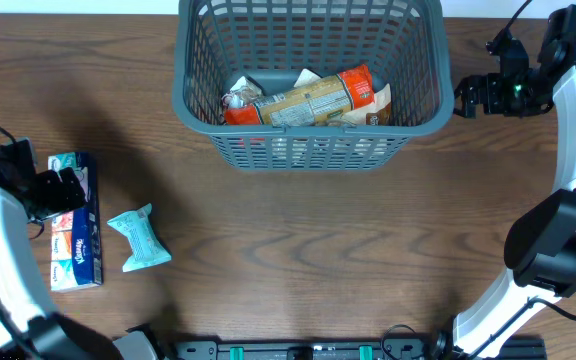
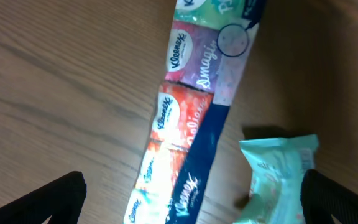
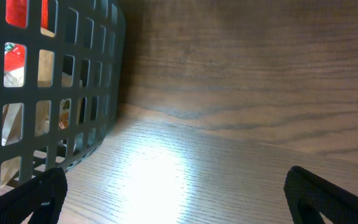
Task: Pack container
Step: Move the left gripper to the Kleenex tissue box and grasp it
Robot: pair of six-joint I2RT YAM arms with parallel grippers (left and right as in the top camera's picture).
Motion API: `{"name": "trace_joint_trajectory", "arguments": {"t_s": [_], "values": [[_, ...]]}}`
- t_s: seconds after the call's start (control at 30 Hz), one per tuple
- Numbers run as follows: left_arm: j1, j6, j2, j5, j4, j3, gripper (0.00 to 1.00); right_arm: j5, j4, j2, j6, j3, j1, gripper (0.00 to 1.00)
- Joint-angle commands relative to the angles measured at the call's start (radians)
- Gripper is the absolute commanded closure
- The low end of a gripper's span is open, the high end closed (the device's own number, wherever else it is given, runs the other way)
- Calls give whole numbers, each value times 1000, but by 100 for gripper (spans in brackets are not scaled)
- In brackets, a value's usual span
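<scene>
Grey lattice container, partly packed; right end effector gapes wide just right of it. Well left of it, left end effector, equally wide, hovers over tissue multipack; adjacent teal pouch could snag.

Large dark grey plastic basket: rectangular, rounded corners, slotted lattice walls; upright, open-topped, partly filled; sits at twelve o'clock, overhead view.

The overhead's top edge crops the container — far rim unseen.
</scene>
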Motion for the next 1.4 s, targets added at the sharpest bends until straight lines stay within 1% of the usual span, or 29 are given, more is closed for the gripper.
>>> {"name": "trace_joint_trajectory", "arguments": {"t_s": [0.0,0.2,0.37,0.57,0.87,1.23,1.37], "values": [[6,27,69,-21,5,-7,1,-7,3,-2,-12,-6,3,1],[6,27,207,-20,14,-7,1,-7,6,-2,-11,-6,3,1],[1,27,282,-20,18,-7,1,-7,7,-2,-11,-6,3,1],[-30,31,297,-21,57,-7,1,-7,10,-2,-11,-6,3,1],[-32,46,315,-20,98,-13,1,-7,10,-2,-11,-6,3,1],[-32,44,410,-20,109,-14,1,-7,10,-2,-11,-6,3,1],[-32,25,433,-11,109,-14,1,-7,9,-2,-11,-6,3,1]]}}
